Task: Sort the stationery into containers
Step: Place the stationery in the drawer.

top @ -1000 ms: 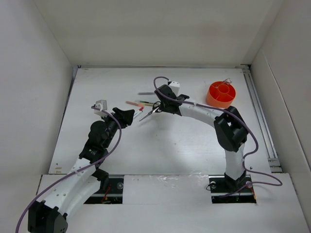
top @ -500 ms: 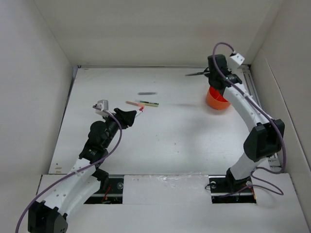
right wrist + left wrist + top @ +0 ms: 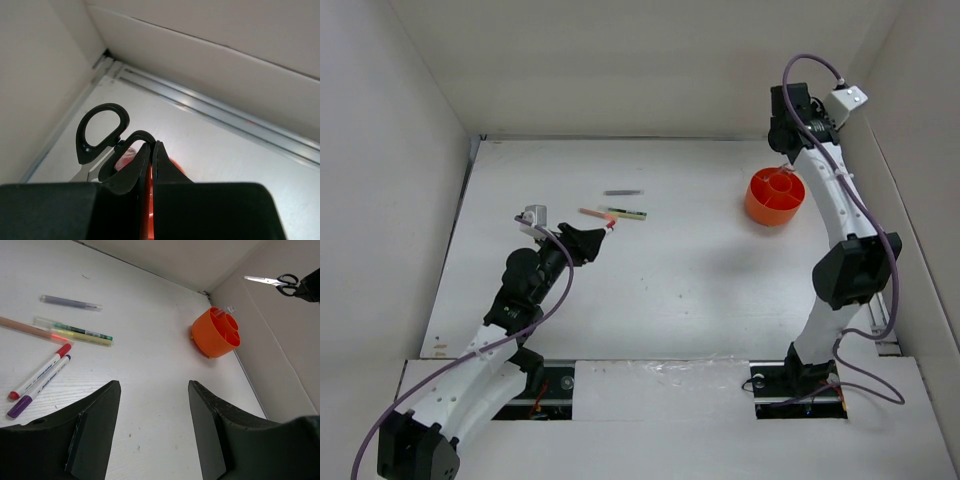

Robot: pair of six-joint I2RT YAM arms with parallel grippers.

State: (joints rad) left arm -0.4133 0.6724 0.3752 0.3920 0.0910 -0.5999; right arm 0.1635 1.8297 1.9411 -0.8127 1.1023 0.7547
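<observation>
The right claw (image 3: 152,150) is clenched on the black-handled scissors (image 3: 272,281) in the air near the orange organiser (image 3: 205,340), while the left claw (image 3: 152,387) hangs released over the table (image 3: 150,340) near pens (image 3: 41,371) whose print is unreadable.

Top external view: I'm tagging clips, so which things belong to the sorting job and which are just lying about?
Job: scissors, in the right end effector; orange organiser; grey stick; green-yellow marker; red pen; purple pen; tan stick.
Just there: purple cables; metal rail.
</observation>
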